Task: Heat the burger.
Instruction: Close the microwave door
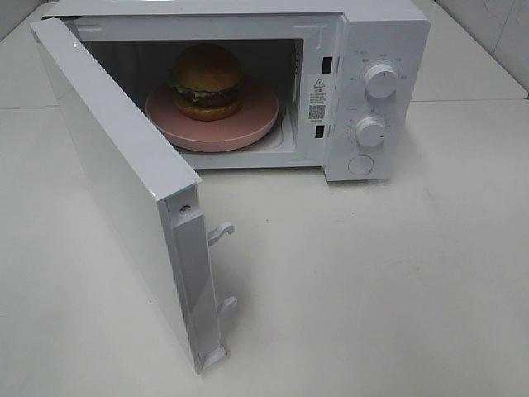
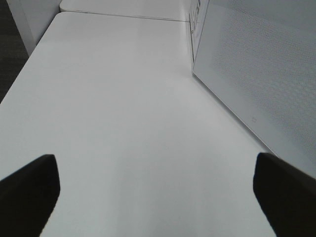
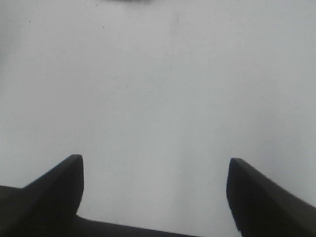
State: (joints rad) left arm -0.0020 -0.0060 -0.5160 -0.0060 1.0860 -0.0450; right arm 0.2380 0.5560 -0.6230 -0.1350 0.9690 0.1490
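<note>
The left end effector (image 2: 157,195) hangs with its jaws spread wide and nothing between them. It is low over the white desk (image 2: 118,113), just outside the microwave's open door (image 2: 256,69), whose perforated face runs along one side of it. The right end effector (image 3: 155,195) is also parted and empty over bare desk. Its view is so plain that I cannot tell where it stands relative to the microwave (image 1: 384,33).

Neither end effector shows in the high view. There the door stands out from the microwave's hinge side toward the camera, with latch hooks (image 1: 221,233) jutting from its free edge. The cavity mouth is unobstructed, and a broad bare stretch of desk lies in front of the microwave.

The burger (image 1: 207,78) sits inside the microwave on a pink plate (image 1: 256,132), about mid-cavity, on the far side of the door from the left end effector.
</note>
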